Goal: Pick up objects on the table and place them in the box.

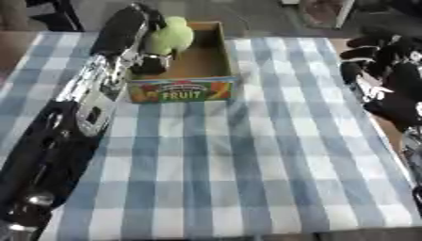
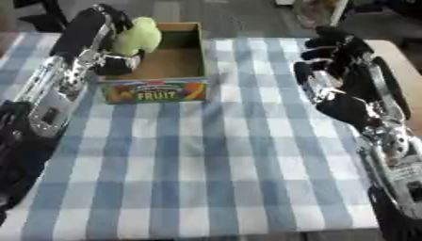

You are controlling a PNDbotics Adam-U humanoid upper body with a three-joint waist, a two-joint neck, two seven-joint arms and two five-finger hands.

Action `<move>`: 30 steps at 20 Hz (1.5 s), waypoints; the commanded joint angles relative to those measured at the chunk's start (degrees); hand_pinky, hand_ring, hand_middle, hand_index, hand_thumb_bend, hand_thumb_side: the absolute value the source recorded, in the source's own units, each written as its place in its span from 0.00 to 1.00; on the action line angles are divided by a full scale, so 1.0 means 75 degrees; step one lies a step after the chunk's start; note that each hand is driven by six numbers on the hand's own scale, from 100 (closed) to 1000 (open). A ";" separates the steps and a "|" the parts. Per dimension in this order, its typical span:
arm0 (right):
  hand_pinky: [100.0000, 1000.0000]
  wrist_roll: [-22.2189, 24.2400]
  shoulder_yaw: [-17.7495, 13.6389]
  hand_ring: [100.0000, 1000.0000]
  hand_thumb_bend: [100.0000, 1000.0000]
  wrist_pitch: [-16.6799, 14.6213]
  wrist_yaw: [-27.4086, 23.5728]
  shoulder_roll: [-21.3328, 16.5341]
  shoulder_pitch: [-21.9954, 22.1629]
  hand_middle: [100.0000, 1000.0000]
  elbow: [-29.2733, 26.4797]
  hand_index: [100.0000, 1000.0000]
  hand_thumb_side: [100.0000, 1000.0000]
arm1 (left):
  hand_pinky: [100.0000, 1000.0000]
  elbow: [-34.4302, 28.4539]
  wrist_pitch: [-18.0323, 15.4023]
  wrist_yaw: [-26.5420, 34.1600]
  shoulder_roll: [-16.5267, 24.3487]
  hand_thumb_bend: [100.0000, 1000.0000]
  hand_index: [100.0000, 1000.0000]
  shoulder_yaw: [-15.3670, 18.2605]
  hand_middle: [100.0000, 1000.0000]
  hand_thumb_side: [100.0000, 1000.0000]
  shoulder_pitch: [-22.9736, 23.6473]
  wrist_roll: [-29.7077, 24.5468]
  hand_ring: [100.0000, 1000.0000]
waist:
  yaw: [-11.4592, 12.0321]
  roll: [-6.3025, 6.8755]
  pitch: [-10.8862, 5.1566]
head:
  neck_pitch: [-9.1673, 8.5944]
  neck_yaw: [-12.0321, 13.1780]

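Your left hand (image 1: 148, 49) has its fingers curled round the green object (image 1: 170, 36) at the upper left of the frame, directly above the box (image 1: 216, 52), so release means going straight down. Your right hand (image 2: 334, 61) idles at the right edge, fingers relaxed and empty

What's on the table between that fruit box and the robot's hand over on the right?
Nothing: only bare checked tablecloth lies between the fruit box and the right hand, clearest in the right eye view.

Home-like dining setup, table (image 1: 247, 155) under blue-and-white checked cloth, cardboard fruit box (image 1: 183, 89), grey floor beyond
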 commanded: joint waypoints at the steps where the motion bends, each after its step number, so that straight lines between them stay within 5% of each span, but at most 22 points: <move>1: 0.59 0.0085 0.0045 0.66 0.24 0.0002 -0.0058 -0.0047 -0.0112 0.64 -0.0072 0.83 0.12 | 0.23 0.0962 -0.0194 -0.0256 -0.0125 0.09 0.42 0.0358 0.28 0.00 -0.0512 0.0148 0.24 | -0.0102 0.0012 -0.0081 | 0.0046 0.0121; 6: 0.59 0.0184 0.0133 0.66 0.24 0.0013 -0.0084 -0.0014 -0.0145 0.64 -0.0064 0.83 0.12 | 0.33 0.2097 -0.0210 -0.0499 -0.0305 0.15 0.53 0.0732 0.40 0.00 -0.0877 0.0296 0.37 | -0.0338 0.0021 -0.0028 | 0.0046 0.0234; 11: 0.59 0.0204 0.0140 0.66 0.24 0.0014 -0.0098 -0.0005 -0.0154 0.64 -0.0063 0.83 0.12 | 0.62 0.2728 -0.0163 -0.0919 -0.0351 0.54 0.74 0.0871 0.70 0.00 -0.0923 0.0003 0.66 | -0.0435 0.0010 -0.0002 | 0.0046 0.0276; 14: 0.59 0.0201 0.0129 0.66 0.24 0.0012 -0.0100 0.0002 -0.0144 0.64 -0.0059 0.83 0.12 | 0.76 0.2878 -0.0158 -0.1206 -0.0335 0.76 0.84 0.0947 0.83 0.23 -0.0901 -0.0150 0.81 | -0.0435 0.0004 0.0003 | 0.0046 0.0265; 15: 0.59 0.0200 0.0125 0.66 0.24 0.0010 -0.0100 0.0003 -0.0142 0.64 -0.0058 0.83 0.12 | 0.82 0.2884 -0.0166 -0.1278 -0.0323 0.93 0.90 0.0973 0.90 0.41 -0.0894 -0.0150 0.87 | -0.0428 0.0003 0.0003 | 0.0046 0.0262; 17: 0.59 0.0195 0.0115 0.66 0.24 0.0007 -0.0100 0.0008 -0.0139 0.64 -0.0056 0.83 0.12 | 0.86 0.2823 -0.0168 -0.1392 -0.0287 1.00 0.95 0.1020 0.94 0.51 -0.0876 -0.0006 0.90 | -0.0407 0.0000 0.0001 | 0.0046 0.0249; 25: 0.59 0.0160 0.0061 0.66 0.24 -0.0002 -0.0088 0.0016 -0.0094 0.64 -0.0041 0.83 0.12 | 0.84 0.1825 -0.0174 -0.0874 -0.0034 1.00 0.96 0.0984 0.95 0.56 -0.0606 0.1340 0.90 | -0.0242 -0.0028 -0.0047 | 0.0046 0.0175; 30: 0.59 0.0107 0.0002 0.66 0.24 -0.0014 -0.0067 0.0002 -0.0049 0.64 -0.0031 0.83 0.12 | 0.77 -0.0001 -0.0264 0.0178 0.0367 1.00 0.93 0.0871 0.87 0.50 -0.0132 0.1258 0.83 | -0.0031 -0.0048 -0.0082 | 0.0046 0.0087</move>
